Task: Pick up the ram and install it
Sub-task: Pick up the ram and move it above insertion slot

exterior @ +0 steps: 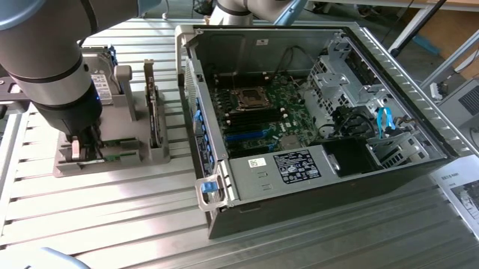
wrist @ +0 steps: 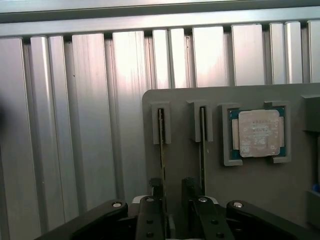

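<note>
On the exterior view's left, the robot arm reaches down over the grey tray (exterior: 105, 170), which lies near the left edge of the slatted metal bench (exterior: 112, 224). The gripper (exterior: 82, 154) is low at the tray's front corner. Its fingers (wrist: 156, 186) stand wide open with a clear gap between them and have hold of nothing.

The ram (wrist: 161, 142) sits on edge in its slot in the tray, running right up to the fingertips. Whether it lies fully inside the gap I cannot tell. A second stick (wrist: 202, 140) stands in the neighbouring slot, and a processor chip (wrist: 257, 132) rests in a square pocket beside that. Further back on the tray are a hard drive (exterior: 105, 73) and an upright card (exterior: 153, 109).

To the right, the open computer case (exterior: 247, 47) lies on its side with the motherboard (exterior: 262, 106) exposed.

By my reckoning the work has barely started: the approach is made, while grasping, lifting, carrying and seating the stick all remain.
</note>
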{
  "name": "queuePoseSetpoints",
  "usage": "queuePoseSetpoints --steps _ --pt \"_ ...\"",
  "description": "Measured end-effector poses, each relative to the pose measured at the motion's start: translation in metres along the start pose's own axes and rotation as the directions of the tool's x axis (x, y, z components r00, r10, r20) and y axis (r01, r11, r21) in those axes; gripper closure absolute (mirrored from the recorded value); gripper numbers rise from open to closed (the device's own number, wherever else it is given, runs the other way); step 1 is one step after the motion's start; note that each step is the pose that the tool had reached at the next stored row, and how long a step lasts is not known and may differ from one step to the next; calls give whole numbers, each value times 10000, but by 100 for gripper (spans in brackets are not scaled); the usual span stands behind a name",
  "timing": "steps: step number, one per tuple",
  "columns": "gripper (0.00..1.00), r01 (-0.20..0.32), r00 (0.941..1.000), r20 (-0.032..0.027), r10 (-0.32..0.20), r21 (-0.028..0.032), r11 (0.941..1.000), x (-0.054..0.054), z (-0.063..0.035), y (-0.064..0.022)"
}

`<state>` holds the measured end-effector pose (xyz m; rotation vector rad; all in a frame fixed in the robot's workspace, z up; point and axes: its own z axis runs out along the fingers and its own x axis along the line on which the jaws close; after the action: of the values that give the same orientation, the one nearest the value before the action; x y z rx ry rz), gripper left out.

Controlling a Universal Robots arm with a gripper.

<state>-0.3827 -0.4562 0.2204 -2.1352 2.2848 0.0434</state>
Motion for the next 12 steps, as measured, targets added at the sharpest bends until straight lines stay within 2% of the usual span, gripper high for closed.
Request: queuePoseSetpoints --steps 12 --pt "70 4 10000 1 -4 0 10000 4 47 -1"
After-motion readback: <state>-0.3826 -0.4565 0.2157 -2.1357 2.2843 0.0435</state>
